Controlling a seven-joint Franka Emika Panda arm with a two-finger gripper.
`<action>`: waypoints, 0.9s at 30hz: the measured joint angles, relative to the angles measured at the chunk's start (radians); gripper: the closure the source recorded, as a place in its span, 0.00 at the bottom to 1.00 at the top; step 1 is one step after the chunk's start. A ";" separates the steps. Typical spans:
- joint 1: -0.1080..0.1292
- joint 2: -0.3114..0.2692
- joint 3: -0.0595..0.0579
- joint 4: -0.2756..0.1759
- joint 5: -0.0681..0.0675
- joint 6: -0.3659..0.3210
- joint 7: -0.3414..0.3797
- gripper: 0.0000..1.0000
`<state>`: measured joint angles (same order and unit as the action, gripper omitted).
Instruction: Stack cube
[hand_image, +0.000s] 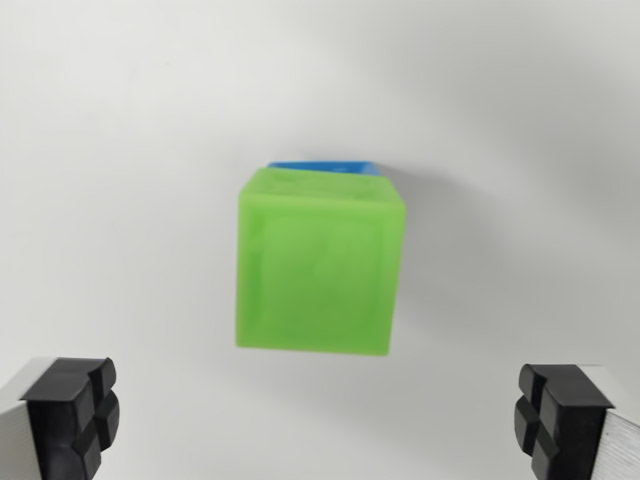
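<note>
A bright green cube (318, 262) fills the middle of the wrist view, seen from above. It rests on a blue cube (325, 166), of which only a thin strip shows past the green cube's far edge. My gripper (320, 420) is open and holds nothing. One black fingertip (72, 410) is at the wrist view's lower left and the other at the lower right. Both fingertips stand apart from the green cube, which lies between and beyond them.
The cubes sit on a plain white surface (120, 150). A soft shadow falls to the wrist view's right of the stack.
</note>
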<state>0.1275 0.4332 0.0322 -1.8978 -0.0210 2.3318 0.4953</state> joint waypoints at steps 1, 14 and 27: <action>0.000 -0.003 0.000 0.001 0.000 -0.004 0.000 0.00; 0.000 -0.083 0.000 0.036 0.003 -0.118 -0.002 0.00; 0.000 -0.142 0.001 0.092 0.006 -0.233 -0.004 0.00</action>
<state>0.1275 0.2907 0.0328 -1.8056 -0.0151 2.0988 0.4911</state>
